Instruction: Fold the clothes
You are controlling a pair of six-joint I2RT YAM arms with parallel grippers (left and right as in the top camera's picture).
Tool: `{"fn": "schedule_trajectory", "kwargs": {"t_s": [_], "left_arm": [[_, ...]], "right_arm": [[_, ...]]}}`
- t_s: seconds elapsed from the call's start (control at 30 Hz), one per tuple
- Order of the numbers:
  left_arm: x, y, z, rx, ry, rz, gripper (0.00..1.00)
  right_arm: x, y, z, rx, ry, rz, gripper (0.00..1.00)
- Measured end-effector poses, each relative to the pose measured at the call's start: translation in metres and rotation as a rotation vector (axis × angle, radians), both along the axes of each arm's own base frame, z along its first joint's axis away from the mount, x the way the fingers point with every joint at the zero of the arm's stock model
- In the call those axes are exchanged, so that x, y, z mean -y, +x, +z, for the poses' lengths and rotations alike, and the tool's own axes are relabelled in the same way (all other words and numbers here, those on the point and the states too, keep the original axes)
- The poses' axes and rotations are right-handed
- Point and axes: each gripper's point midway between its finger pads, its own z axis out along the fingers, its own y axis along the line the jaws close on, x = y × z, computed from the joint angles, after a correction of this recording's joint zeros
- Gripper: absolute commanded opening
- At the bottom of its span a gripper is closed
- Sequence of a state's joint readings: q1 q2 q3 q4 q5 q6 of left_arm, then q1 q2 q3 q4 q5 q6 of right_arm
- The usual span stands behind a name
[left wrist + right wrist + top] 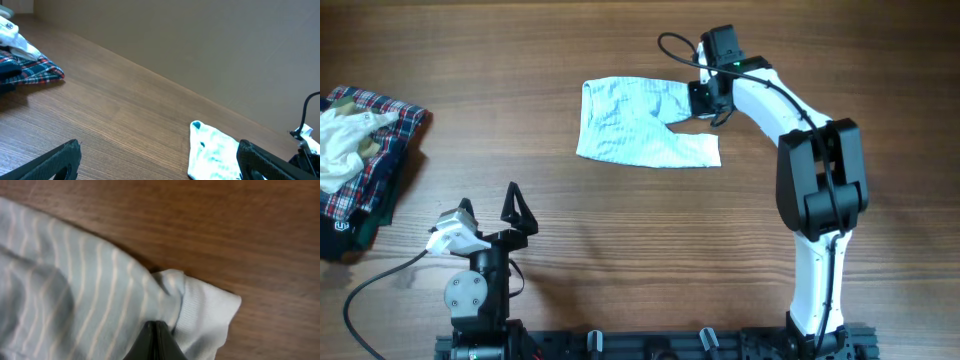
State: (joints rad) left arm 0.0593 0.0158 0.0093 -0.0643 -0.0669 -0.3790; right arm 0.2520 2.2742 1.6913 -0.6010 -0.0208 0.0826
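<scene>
A pale blue striped garment (pixel 640 125) lies spread on the wooden table at the far centre. My right gripper (pixel 705 98) is shut on its right edge near a ribbed cuff; the wrist view shows the closed black fingertips (pixel 156 340) pinching the striped cloth (pixel 75 295). My left gripper (pixel 492 205) is open and empty near the front left, well short of the garment. The garment's corner also shows in the left wrist view (pixel 215 157), between the left fingers.
A pile of clothes (pixel 360 160), plaid with a white piece on top, sits at the left edge; it also shows in the left wrist view (pixel 30 70). A black cable (pixel 675 45) loops from the right wrist.
</scene>
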Motion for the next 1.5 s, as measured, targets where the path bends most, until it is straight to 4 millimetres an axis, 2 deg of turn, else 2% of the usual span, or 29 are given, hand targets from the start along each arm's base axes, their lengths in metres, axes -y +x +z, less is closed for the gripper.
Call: {"fn": "schedule_trajectory", "kwargs": {"t_s": [0.03, 0.07, 0.17, 0.27, 0.4, 0.43, 0.47, 0.5, 0.53, 0.57, 0.6, 0.67, 0.8, 1.0, 1.27, 1.5], "left_arm": [[0.000, 0.000, 0.000, 0.000, 0.000, 0.000, 1.00], [0.000, 0.000, 0.000, 0.000, 0.000, 0.000, 1.00], [0.000, 0.000, 0.000, 0.000, 0.000, 0.000, 1.00], [0.000, 0.000, 0.000, 0.000, 0.000, 0.000, 1.00], [0.000, 0.000, 0.000, 0.000, 0.000, 0.000, 1.00], [0.000, 0.000, 0.000, 0.000, 0.000, 0.000, 1.00], [0.000, 0.000, 0.000, 0.000, 0.000, 0.000, 1.00], [0.000, 0.000, 0.000, 0.000, 0.000, 0.000, 1.00], [0.000, 0.000, 0.000, 0.000, 0.000, 0.000, 1.00], [0.000, 0.000, 0.000, 0.000, 0.000, 0.000, 1.00], [0.000, 0.000, 0.000, 0.000, 0.000, 0.000, 1.00], [0.000, 0.000, 0.000, 0.000, 0.000, 0.000, 1.00], [0.000, 0.000, 0.000, 0.000, 0.000, 0.000, 1.00], [0.000, 0.000, 0.000, 0.000, 0.000, 0.000, 1.00], [0.000, 0.000, 0.000, 0.000, 0.000, 0.000, 1.00], [0.000, 0.000, 0.000, 0.000, 0.000, 0.000, 1.00]], "right_arm": [[0.011, 0.004, 0.001, 0.009, -0.005, -0.016, 0.12], [0.018, 0.007, 0.001, 0.015, -0.007, -0.028, 0.43], [0.025, 0.017, 0.005, 0.052, -0.007, -0.012, 0.70], [0.020, 0.022, 0.008, 0.078, 0.000, 0.013, 0.79], [0.017, 0.019, 0.011, 0.070, 0.002, 0.026, 0.82], [0.017, 0.017, 0.015, 0.065, 0.004, 0.020, 0.82], [0.019, 0.008, 0.031, 0.050, 0.006, 0.010, 0.79], [0.021, -0.001, 0.041, 0.026, 0.007, -0.004, 0.72], [0.023, -0.011, 0.060, 0.012, 0.011, -0.020, 0.52], [0.025, -0.020, 0.076, -0.002, 0.016, -0.040, 0.16], [0.027, -0.031, 0.084, -0.029, 0.016, -0.051, 0.04], [0.030, -0.051, 0.081, -0.104, 0.008, -0.065, 0.04], [0.037, -0.085, 0.045, -0.229, -0.010, -0.106, 0.04], [0.036, -0.108, -0.001, -0.268, 0.014, -0.109, 0.04], [0.035, -0.102, -0.004, -0.234, 0.004, -0.109, 0.04], [0.056, -0.093, -0.003, -0.178, -0.102, -0.208, 0.04]]}}
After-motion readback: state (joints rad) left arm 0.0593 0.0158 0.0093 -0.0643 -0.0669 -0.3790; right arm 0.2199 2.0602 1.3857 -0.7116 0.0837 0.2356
